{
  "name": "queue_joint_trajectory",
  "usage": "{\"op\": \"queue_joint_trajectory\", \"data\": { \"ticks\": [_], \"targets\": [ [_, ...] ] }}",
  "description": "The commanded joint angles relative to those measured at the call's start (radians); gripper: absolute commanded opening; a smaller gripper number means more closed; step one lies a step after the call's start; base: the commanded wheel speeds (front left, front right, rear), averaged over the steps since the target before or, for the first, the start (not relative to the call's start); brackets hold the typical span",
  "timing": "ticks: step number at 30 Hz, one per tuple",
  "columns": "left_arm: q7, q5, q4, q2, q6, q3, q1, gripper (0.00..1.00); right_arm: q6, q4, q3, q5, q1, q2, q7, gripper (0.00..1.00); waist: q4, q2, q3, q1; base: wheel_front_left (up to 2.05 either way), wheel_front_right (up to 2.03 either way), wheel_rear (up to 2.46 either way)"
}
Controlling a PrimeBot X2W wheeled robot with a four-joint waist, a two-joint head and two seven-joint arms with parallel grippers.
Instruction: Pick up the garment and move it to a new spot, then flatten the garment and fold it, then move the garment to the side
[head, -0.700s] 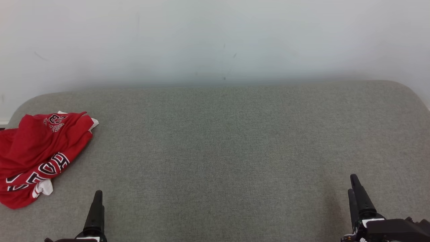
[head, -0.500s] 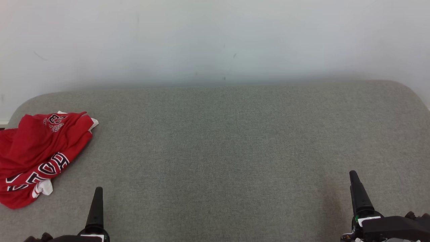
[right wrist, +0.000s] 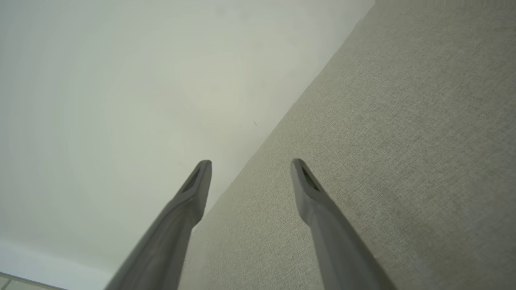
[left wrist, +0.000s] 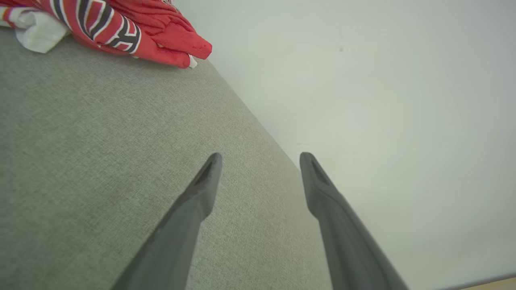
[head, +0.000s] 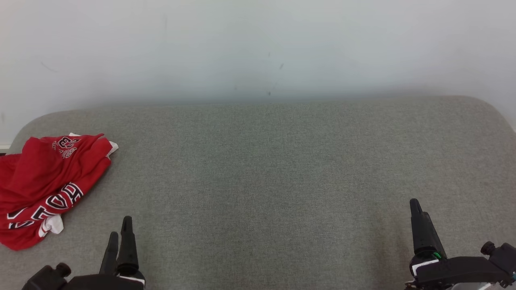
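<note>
**A:** Both pincers have crept since a moment ago. Left pincer (head: 121,226) has slid inward at seven o'clock, and right pincer (head: 416,207) has edged up at five o'clock.

**B:** Their jaws?

**A:** Wide apart on each, slim tapered dark fingers holding nothing.

**B:** And the garment?

**A:** The red garment (head: 44,189) is crumpled in soft folds, with black-and-white lettering and white trim. It lies at nine o'clock on the desk (head: 266,169), well apart from both. The desk's cover is grey woven cloth with rounded corners, and a smooth pale wall (head: 258,48) stands behind.

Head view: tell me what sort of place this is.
Likely an indoor room, perhaps a home or test lab: a grey fabric-covered cushion against a pale wall, with a crumpled red garment at its left end.
</note>
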Motion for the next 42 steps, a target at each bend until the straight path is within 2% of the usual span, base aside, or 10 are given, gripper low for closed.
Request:
{"op": "queue_joint_trajectory", "data": {
  "ticks": [1,7,15,42],
  "targets": [
    [-0.009,0.049,-0.022,0.009,0.006,-0.006,0.002,1.0,-0.001,-0.022,0.005,-0.042,-0.007,-0.011,-0.01,1.0,0.0,0.0,0.0,0.0,0.0,0.0,0.0],
    [-0.031,0.181,-0.035,0.023,0.028,-0.035,0.007,1.0,-0.001,-0.031,0.027,-0.168,-0.001,-0.02,-0.031,1.0,0.001,0.0,-0.001,0.0,0.0,0.0,0.0],
    [-0.057,0.301,-0.049,0.044,0.055,-0.068,0.024,1.0,-0.001,-0.033,0.05,-0.304,0.009,-0.02,-0.057,1.0,0.005,0.0,-0.005,0.0,0.0,0.0,0.0],
    [-0.131,0.586,-0.094,0.09,0.112,-0.139,0.028,1.0,-0.001,-0.039,0.09,-0.628,0.026,-0.025,-0.132,1.0,0.021,0.0,0.0,0.0,0.0,0.0,0.0]
  ]
}}
